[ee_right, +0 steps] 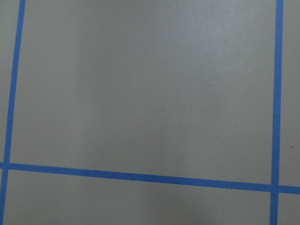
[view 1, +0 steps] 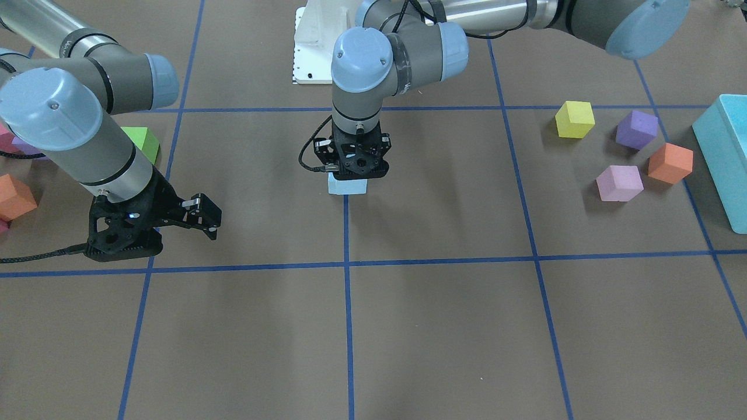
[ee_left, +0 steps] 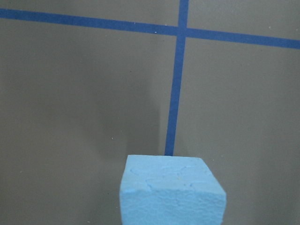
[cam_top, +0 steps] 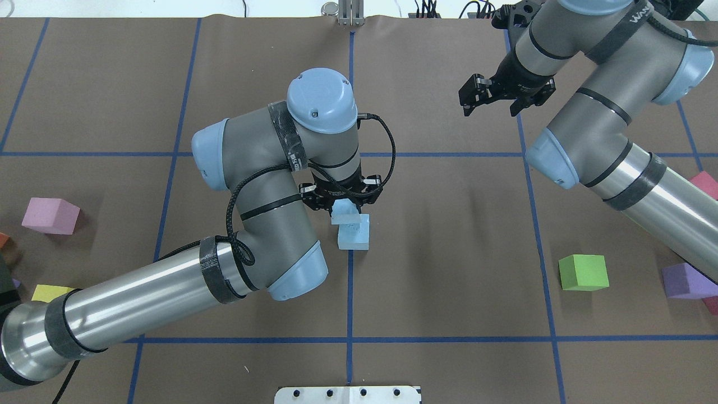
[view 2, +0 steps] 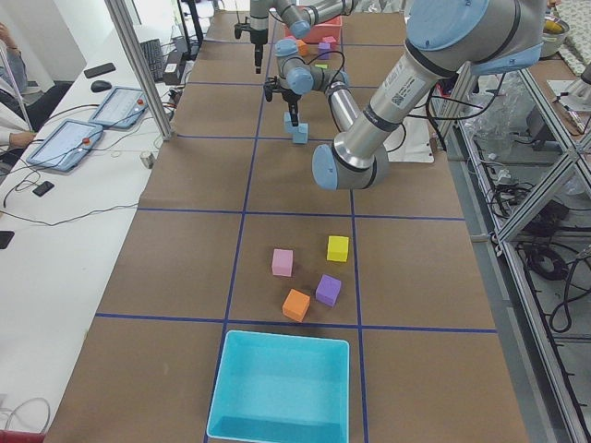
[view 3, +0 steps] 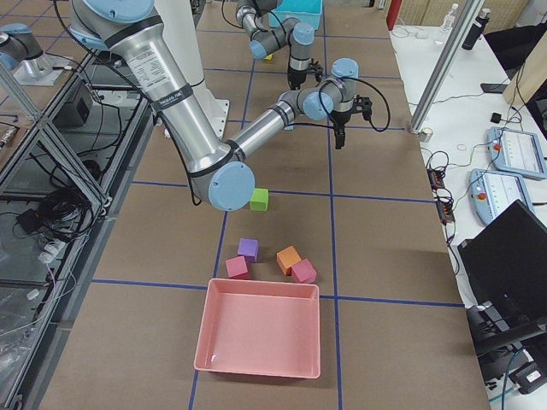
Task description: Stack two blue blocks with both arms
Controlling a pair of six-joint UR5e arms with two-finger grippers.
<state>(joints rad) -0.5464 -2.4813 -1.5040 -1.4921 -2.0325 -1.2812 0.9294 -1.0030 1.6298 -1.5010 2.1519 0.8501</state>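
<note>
Left gripper [view 1: 352,170] at the stack, pinching upper pale sky-blue foam cube [cam_top: 344,214].
Second blue foam cube [cam_top: 354,234] directly beneath it (contact unclear), lined up for release; right gripper [cam_top: 489,100] spread, empty, well apart.

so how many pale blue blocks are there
2. The upper blue block is in the left gripper; the lower blue block lies on the table just beneath it. Others may be hidden.

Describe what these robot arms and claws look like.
The left arm and right arm are grey-and-silver tubes with rounded pale-blue joint caps and black straps. A black cable loops beside the left gripper; both it and the right gripper are black, two-fingered.
</note>
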